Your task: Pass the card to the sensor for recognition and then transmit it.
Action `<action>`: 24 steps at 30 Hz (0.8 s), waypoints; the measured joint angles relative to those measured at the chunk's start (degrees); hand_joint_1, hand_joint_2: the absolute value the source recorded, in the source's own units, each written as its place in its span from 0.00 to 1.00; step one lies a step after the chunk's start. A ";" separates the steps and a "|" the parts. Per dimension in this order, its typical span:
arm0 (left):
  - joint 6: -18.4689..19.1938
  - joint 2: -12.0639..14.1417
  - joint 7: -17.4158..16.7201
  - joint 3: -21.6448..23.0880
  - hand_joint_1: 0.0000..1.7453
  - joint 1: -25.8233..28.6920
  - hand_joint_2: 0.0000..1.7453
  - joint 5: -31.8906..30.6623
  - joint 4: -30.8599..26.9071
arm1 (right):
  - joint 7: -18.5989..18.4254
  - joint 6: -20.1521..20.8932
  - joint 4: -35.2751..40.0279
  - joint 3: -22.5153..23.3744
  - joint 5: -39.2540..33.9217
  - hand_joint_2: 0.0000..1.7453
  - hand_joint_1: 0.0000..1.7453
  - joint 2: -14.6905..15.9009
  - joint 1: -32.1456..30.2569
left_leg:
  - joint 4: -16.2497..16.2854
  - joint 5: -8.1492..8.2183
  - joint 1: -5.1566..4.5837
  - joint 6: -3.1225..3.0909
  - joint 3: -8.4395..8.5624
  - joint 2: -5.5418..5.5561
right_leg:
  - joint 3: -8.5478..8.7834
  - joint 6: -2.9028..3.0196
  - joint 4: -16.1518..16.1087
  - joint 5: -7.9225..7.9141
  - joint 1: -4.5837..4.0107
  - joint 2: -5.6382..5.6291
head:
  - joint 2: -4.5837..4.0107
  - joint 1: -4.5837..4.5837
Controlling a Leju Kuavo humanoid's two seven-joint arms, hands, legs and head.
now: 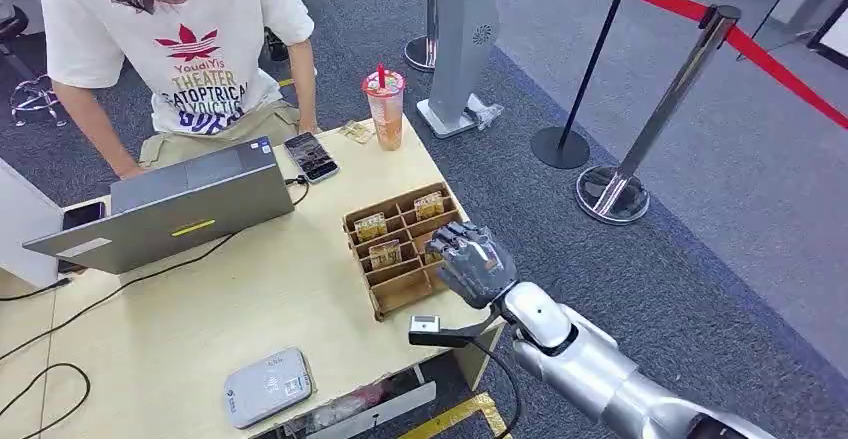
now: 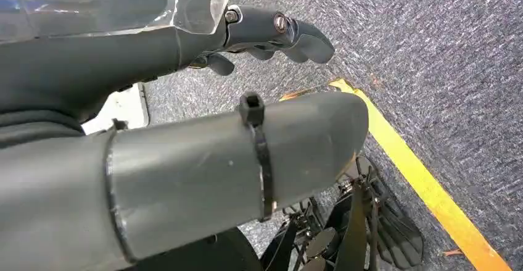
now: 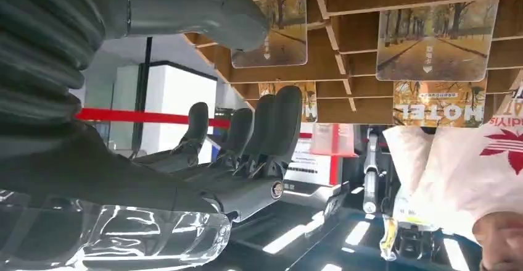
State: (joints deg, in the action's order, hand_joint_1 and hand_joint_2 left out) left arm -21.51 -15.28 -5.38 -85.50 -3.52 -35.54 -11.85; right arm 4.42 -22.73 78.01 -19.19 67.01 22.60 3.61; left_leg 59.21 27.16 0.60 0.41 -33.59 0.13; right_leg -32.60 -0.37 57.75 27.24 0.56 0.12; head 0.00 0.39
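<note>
Over the wooden card tray (image 1: 385,304) at the table's right edge, seen from the head view, the right hand (image 1: 475,261) hangs with its fingers spread and nothing in it, released. Hotel cards (image 1: 385,253) stand upright in the tray's compartments, just beyond and to the left of the hand, their faces turned toward the robot. The nearest one is touching distance from the fingertips, so I'd say the reach is about to become a pick. The grey card reader (image 1: 268,387) lies well apart, at the near left of the table (image 1: 250,289), and the arm's own small black camera (image 1: 425,327) sits right below the wrist. A person (image 1: 180,49) leans over a laptop (image 1: 170,209) at the far side, with a phone (image 1: 311,156) and a drink cup (image 1: 385,109) beside it.

From the left wrist view, the left hand (image 2: 271,33) hangs beside the body over grey carpet (image 2: 432,49) and a yellow floor stripe (image 2: 425,191), fingers loosely curled with nothing held. It is far from the cards; the right hand is clearly the one placed for this.

From the right wrist view, the right hand's fingers (image 3: 280,129) bend at the joints, apart, toward the cards in their wooden slots, the thumb (image 3: 197,5) opposite them. No card is between them yet.
</note>
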 joint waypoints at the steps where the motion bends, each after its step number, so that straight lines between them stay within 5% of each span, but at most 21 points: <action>1: -0.02 -0.02 0.00 0.00 0.00 -0.03 0.00 0.05 0.00 | 0.04 0.09 0.00 0.00 0.04 1.00 0.54 -0.09 0.18 | 0.00 0.00 0.00 0.00 0.00 0.00 | 0.00 0.00 0.00 0.00 0.00 0.00 | 0.00 0.00; 24: -0.20 -0.63 0.00 0.00 0.00 -0.58 0.00 0.55 -0.31 | 1.64 2.14 -3.50 -0.66 -0.20 1.00 0.51 -1.38 4.95 | 0.00 0.00 0.00 0.00 -0.01 0.00 | 0.00 0.00 0.00 0.00 0.00 0.01 | 0.00 0.00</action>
State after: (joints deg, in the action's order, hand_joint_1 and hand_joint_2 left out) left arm -21.70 -15.91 -5.38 -85.50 -4.10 -34.99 -12.15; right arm 6.05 -20.59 74.51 -19.85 66.82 21.22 8.55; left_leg 59.21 27.16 0.60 0.41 -33.59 0.13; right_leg -32.60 -0.37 57.75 27.24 0.56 0.13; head 0.00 0.39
